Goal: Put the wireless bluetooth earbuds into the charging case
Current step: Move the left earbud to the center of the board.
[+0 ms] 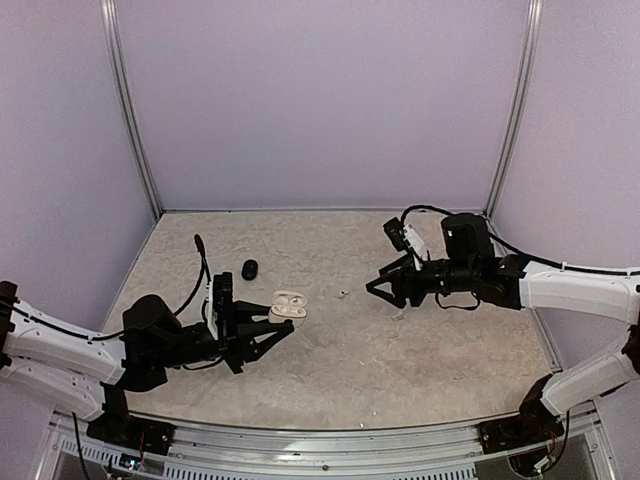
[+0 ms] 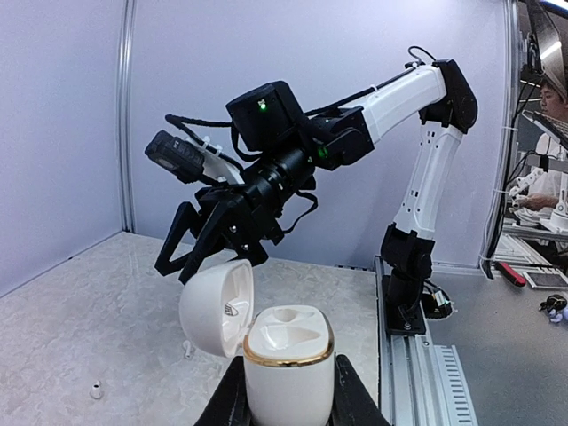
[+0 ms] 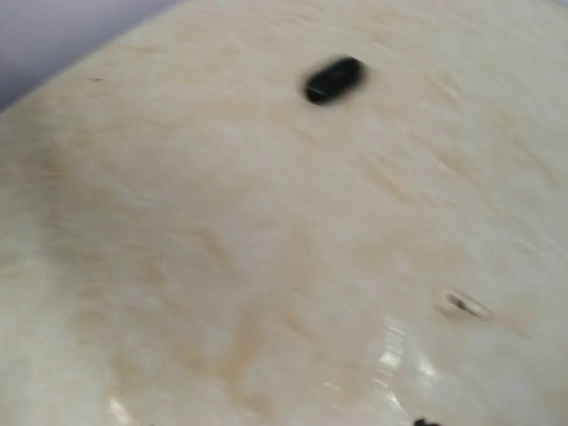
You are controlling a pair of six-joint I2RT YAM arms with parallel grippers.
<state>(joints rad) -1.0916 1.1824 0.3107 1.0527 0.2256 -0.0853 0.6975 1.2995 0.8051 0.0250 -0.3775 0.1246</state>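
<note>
The left gripper (image 2: 288, 399) pinched the case (image 2: 288, 355) upright by its body, with the lid (image 2: 217, 306) hinged open to the gripper's left. The right gripper (image 1: 380, 280) hung above the table (image 1: 330, 380), fingers spread around nothing, pointing at the case but well apart from it. A black pod (image 1: 249, 268) lay on the far side of the left gripper. The earbuds lay loose on the table.

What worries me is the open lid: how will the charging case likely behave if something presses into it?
Probably stiff: the charging case looks like a hard glossy shell, so it may slip in the left gripper. The hinged lid stands open to one side and could swing shut if bumped. Clamped upright, it seems unlikely to tip.
</note>
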